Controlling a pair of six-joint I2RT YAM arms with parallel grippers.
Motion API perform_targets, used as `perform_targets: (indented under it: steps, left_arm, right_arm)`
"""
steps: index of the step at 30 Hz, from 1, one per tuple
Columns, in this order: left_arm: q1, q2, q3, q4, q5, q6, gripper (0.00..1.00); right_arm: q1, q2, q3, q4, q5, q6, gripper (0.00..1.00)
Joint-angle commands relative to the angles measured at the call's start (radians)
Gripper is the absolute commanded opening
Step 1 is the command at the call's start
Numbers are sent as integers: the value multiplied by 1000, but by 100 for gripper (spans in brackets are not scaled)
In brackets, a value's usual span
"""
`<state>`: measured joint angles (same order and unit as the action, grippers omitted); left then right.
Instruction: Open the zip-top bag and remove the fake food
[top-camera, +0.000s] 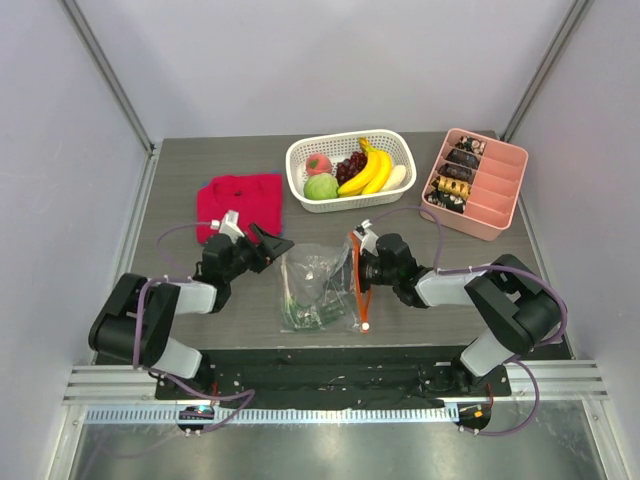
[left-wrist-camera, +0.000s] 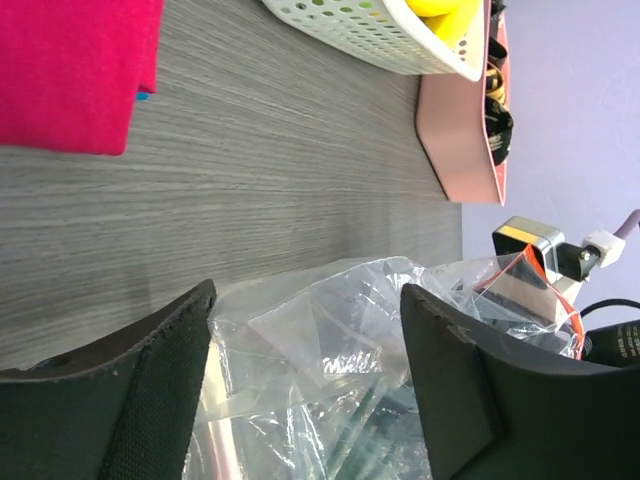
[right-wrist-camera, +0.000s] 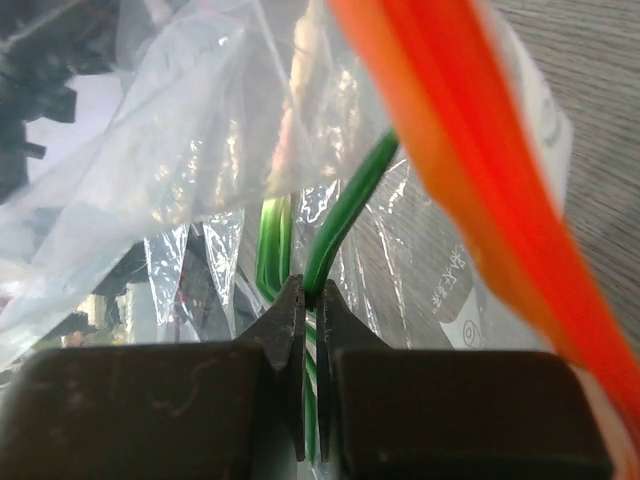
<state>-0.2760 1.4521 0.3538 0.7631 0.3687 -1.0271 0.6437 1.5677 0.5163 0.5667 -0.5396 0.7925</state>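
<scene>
The clear zip-top bag (top-camera: 315, 285) lies crumpled on the table between my arms, its orange-red zipper strip (top-camera: 358, 285) on its right side. Something green (top-camera: 305, 318) shows inside it. My left gripper (top-camera: 275, 240) is open at the bag's upper left, and the plastic (left-wrist-camera: 330, 340) lies between and beyond its fingers (left-wrist-camera: 160, 380). My right gripper (top-camera: 360, 262) is at the zipper edge, shut on thin green stalks (right-wrist-camera: 345, 215) at the bag's mouth (right-wrist-camera: 200, 150). Bananas (top-camera: 368, 172), a green round piece (top-camera: 320, 187), a pink fruit (top-camera: 318, 164), grapes (top-camera: 351, 164) and a white piece (top-camera: 398, 177) lie in the white basket (top-camera: 330, 205).
A pink divided tray (top-camera: 500, 205) with dark brown pieces stands at the back right. A red folded cloth (top-camera: 240, 200) lies at the back left, just behind my left gripper. The basket (left-wrist-camera: 350, 30) and tray (left-wrist-camera: 460, 140) show at the top of the left wrist view.
</scene>
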Motion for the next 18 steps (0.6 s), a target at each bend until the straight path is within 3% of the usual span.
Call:
perform_targets:
  steps: [1, 3, 4, 6, 9, 18]
  left_arm:
    - [3, 63, -18, 244, 76, -45, 65]
    - [3, 74, -22, 258, 81, -51, 56]
    - [3, 71, -24, 260, 81, -50, 43]
    - [4, 62, -30, 251, 73, -41, 31]
    - [4, 24, -30, 161, 41, -2, 2]
    - [4, -169, 34, -290, -166, 116, 0]
  right_arm:
    - [-3, -8, 24, 36, -31, -12, 1]
    - [-4, -5, 22, 41, -33, -9, 1]
    - [-4, -5, 24, 41, -28, -9, 1]
    - [-3, -12, 22, 35, -23, -7, 1]
    - [-3, -26, 22, 7, -8, -10, 1]
    - [-10, -342, -18, -372, 353, -104, 1]
